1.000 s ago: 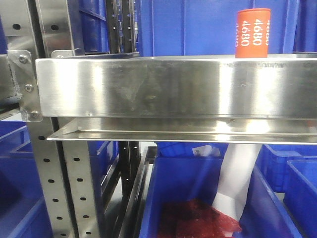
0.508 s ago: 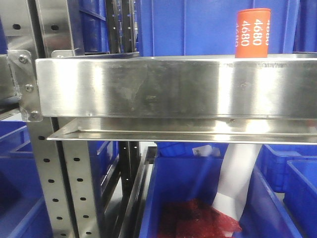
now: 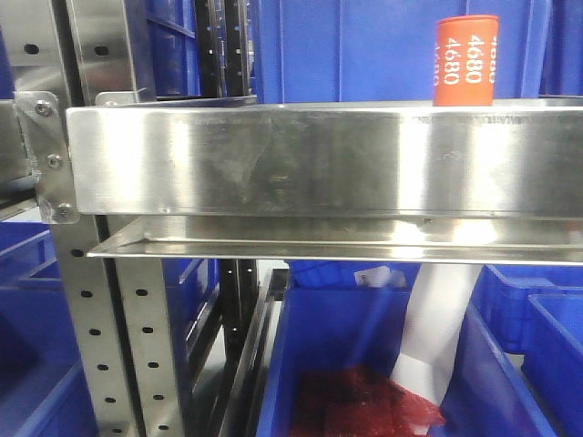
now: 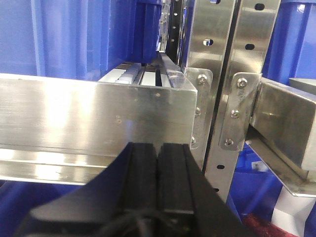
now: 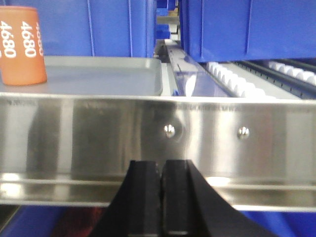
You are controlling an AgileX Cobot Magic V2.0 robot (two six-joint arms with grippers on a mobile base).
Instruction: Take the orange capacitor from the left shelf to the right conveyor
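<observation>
The left tool [image 4: 157, 183] and right tool [image 5: 161, 197] are sitting closed and empty, likely risking ramming the shelf [image 5: 98, 133] lip and toppling the capacitor [image 5: 20, 44].

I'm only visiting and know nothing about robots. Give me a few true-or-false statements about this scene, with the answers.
1. The capacitor stands upright on the shelf. True.
2. The right gripper holds the capacitor. False: it is shut on nothing, in front of the shelf's lip.
3. The left gripper is open. False: its jaws are shut.
4. The capacitor reads "4680". True.
5. The blue bin below the shelf has something red in it. True.
</observation>
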